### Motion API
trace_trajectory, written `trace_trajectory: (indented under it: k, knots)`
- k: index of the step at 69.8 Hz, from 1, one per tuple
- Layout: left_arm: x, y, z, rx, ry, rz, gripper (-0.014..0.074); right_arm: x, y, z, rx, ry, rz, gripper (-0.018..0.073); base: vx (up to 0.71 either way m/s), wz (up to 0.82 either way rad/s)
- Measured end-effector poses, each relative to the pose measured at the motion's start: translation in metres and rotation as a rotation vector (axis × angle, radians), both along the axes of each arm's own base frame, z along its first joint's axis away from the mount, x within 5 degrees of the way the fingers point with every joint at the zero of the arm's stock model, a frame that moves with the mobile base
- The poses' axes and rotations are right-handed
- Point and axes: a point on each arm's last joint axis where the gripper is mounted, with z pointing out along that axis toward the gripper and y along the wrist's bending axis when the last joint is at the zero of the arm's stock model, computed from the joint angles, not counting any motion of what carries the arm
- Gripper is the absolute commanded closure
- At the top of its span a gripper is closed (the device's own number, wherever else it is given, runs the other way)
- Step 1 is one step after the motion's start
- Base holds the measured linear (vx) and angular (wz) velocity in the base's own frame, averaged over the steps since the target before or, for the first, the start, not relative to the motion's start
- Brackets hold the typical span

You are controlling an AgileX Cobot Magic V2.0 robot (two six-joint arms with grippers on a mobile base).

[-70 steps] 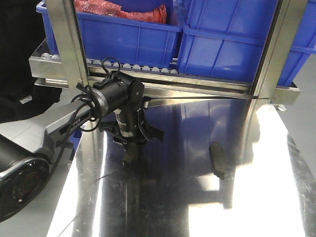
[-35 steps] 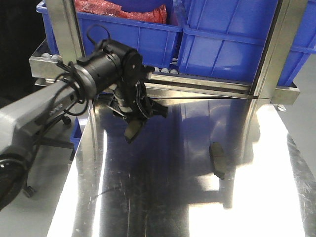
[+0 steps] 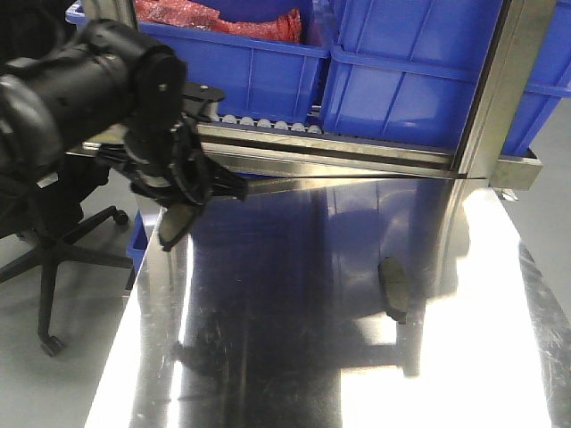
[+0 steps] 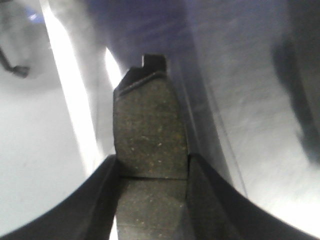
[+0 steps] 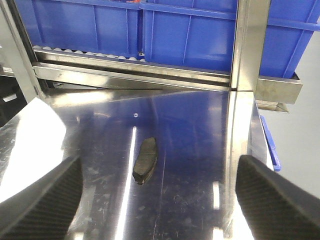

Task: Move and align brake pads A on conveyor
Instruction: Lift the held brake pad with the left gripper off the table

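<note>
Front view: L arm comes in from upper left, left claw (image 3: 178, 203) clamped on one brake pad (image 3: 175, 225). The pad hangs end-down and tilted, in the air over the left edge of the steel table (image 3: 294, 357), not touching it. Second pad (image 3: 393, 287) lies on the table toward the right, near the steel post (image 3: 486, 107), well apart from the claw. Behind the table: roller rack (image 3: 268, 125) w/ blue bins (image 3: 401, 80); left bin holds sth red (image 3: 223, 18). Office chair (image 3: 46, 254) on the floor left of the table. L wrist view: held pad fills the centre, rough speckled face toward cam, groove across its middle about level w/ the finger ends. Black fingers (image 4: 95, 200) press on both long edges, jaws closed on it. Notched backing-plate end points away from cam. Background is blurred, shiny surface + pale floor, can't resolve more. R wrist view: right claw (image 5: 160, 177) has jaws wide apart, holding nothing, fingers at lower-left and lower-right of frame, above the table. Second pad lies on the table ahead, lengthwise away from cam, slightly angled, untouched. Bins + rack at rear, post to the right.
</note>
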Motion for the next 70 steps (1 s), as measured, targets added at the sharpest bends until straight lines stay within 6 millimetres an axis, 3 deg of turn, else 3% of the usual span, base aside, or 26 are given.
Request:
trace_trajectory:
  k: [14, 25, 48, 63, 70]
  knots:
    - [-0.032, 0.034, 0.018, -0.03, -0.059, 0.025, 0.0603, 0.0, 0.0, 0.0, 0.0, 0.0, 0.0, -0.003, 0.0, 0.0]
    - [-0.062, 0.064, 0.019, -0.054, -0.102, 0.054, 0.0603, 0.0, 0.0, 0.0, 0.0, 0.0, 0.0, -0.003, 0.0, 0.0]
    - [-0.151, 0.134, 0.016, -0.111, -0.228, 0.177, 0.0603, 0.0, 0.0, 0.0, 0.0, 0.0, 0.0, -0.003, 0.0, 0.0]
    - [-0.202, 0.156, 0.011, -0.121, -0.297, 0.209, 0.0603, 0.0, 0.0, 0.0, 0.0, 0.0, 0.0, -0.003, 0.0, 0.0]
    - [-0.216, 0.16, 0.009, -0.128, -0.322, 0.21, 0.0603, 0.0, 0.0, 0.0, 0.0, 0.0, 0.0, -0.003, 0.0, 0.0]
